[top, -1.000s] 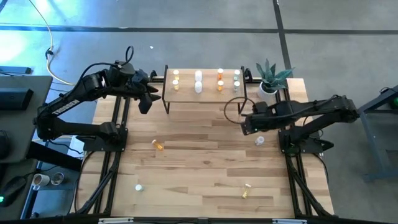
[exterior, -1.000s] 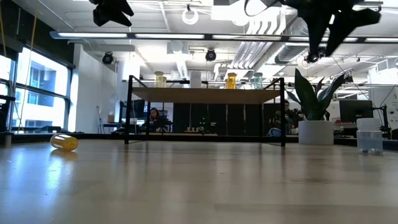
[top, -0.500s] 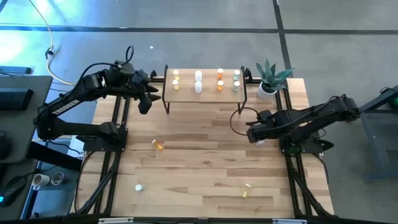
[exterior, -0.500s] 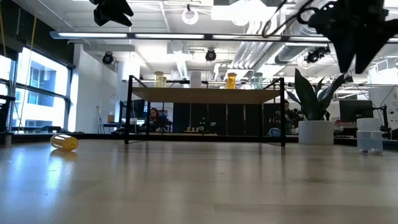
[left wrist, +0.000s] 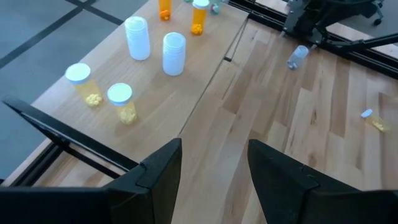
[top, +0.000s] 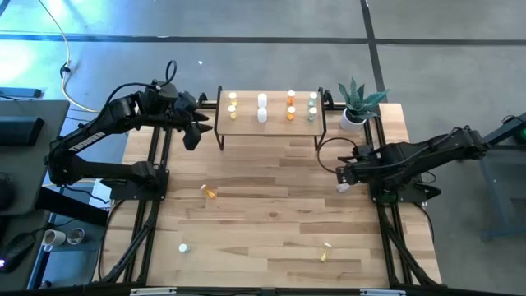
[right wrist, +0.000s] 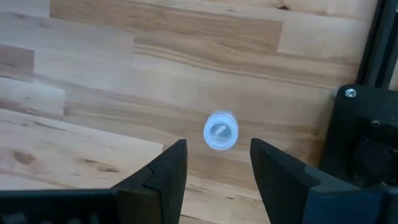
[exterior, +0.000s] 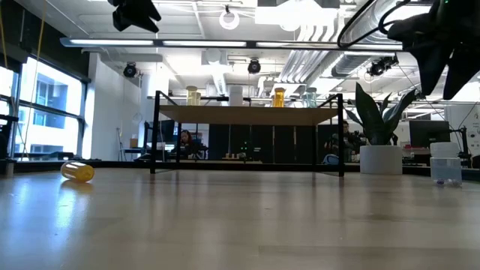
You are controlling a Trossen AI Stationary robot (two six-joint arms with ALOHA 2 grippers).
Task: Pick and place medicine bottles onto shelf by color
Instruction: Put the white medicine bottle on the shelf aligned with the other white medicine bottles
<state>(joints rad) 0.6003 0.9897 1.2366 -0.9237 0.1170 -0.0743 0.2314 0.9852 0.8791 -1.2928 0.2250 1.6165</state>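
While the right gripper [right wrist: 212,168] hangs with its dark fingers apart and empty, a small pale clear bottle [right wrist: 220,130] stands upright on the table [top: 271,205] below it, showing a round white cap between the fingers. The table is light planked wood with visible grain, and a black frame post [right wrist: 364,134] rises just beside that bottle.

Nearer the front edge than the shelf [top: 271,123], a yellow bottle [top: 325,252] and a white one [top: 184,247] lie well apart; an orange-yellow bottle [top: 209,191] lies on its side between them and the shelf. The shelf is a low light-wood board on thin black legs, carrying paired cylinders: yellow bottles [left wrist: 106,93], white bottles [left wrist: 155,46], orange bottles [top: 291,107] and pale green bottles [top: 313,107]. A potted plant [top: 357,103] in a white pot stands just right of the shelf.

The left gripper [left wrist: 214,165] hovers at the shelf's left end, fingers apart, holding nothing. In the low view its body is cut off at the top edge.
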